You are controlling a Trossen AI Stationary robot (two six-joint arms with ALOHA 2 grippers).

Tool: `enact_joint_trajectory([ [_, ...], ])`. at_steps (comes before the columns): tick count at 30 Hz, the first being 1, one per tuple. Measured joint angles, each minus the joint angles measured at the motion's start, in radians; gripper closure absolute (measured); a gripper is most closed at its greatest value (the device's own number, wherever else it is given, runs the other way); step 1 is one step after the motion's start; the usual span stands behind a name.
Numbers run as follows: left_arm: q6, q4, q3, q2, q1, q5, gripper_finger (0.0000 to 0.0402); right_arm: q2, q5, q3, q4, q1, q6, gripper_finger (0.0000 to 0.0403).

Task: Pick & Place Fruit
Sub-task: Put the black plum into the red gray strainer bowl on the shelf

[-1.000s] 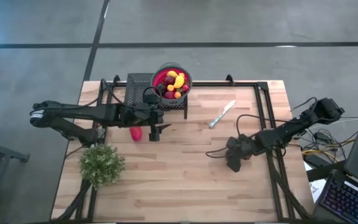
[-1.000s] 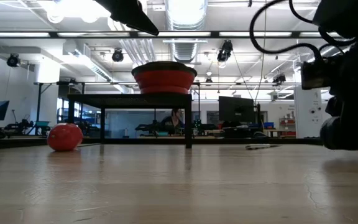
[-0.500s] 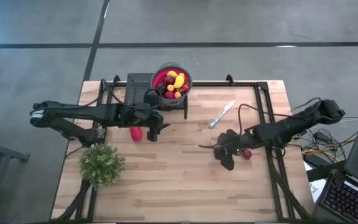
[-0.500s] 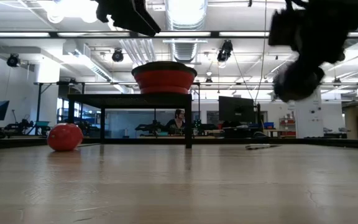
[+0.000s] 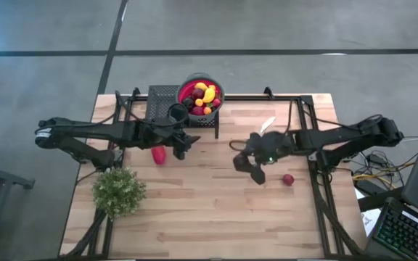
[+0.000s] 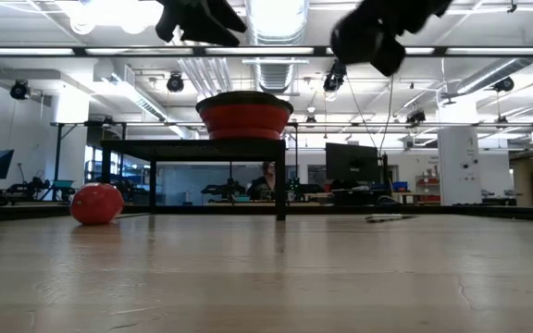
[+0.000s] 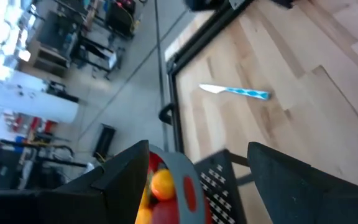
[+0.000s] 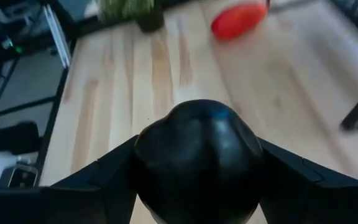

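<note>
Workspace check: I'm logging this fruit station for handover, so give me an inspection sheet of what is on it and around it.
Surface: wooden table, bare at its front.
Job's things: bowl of fruit on a black stand; red fruit and a small dark red fruit loose on the table.
Clutter: knife; green plant.
Grippers: right gripper shut on a dark fruit; left gripper open, empty, near the bowl.
Cables: one looped at the right arm.
Surroundings: keyboard right of the table.
</note>
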Motion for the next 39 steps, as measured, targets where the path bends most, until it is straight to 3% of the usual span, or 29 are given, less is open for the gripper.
enact_joint_trajectory([
  [8,0.097,0.136,0.0,0.009,0.002,-0.025,0.0124,0.0,-0.009,0.091,0.071,-0.077,-0.148,0.013],
  [14,0.202,0.182,-0.001,0.064,0.002,-0.071,0.0121,0.007,-0.027,0.136,0.116,-0.115,-0.221,0.0149],
  [22,0.294,0.318,-0.001,0.124,0.003,-0.148,0.0059,0.015,-0.077,0.167,0.124,-0.152,-0.26,0.0136],
  [28,0.353,0.406,-0.001,0.133,0.002,-0.021,0.0045,0.015,-0.077,0.169,0.186,-0.159,-0.27,0.0138],
  [34,0.459,0.547,-0.001,0.137,0.002,0.022,0.0048,0.021,-0.081,0.169,0.278,-0.158,-0.298,0.0154],
  [39,0.548,0.579,-0.001,0.137,0.0,0.076,0.0049,0.03,-0.084,0.172,0.367,-0.158,-0.303,0.0134],
])
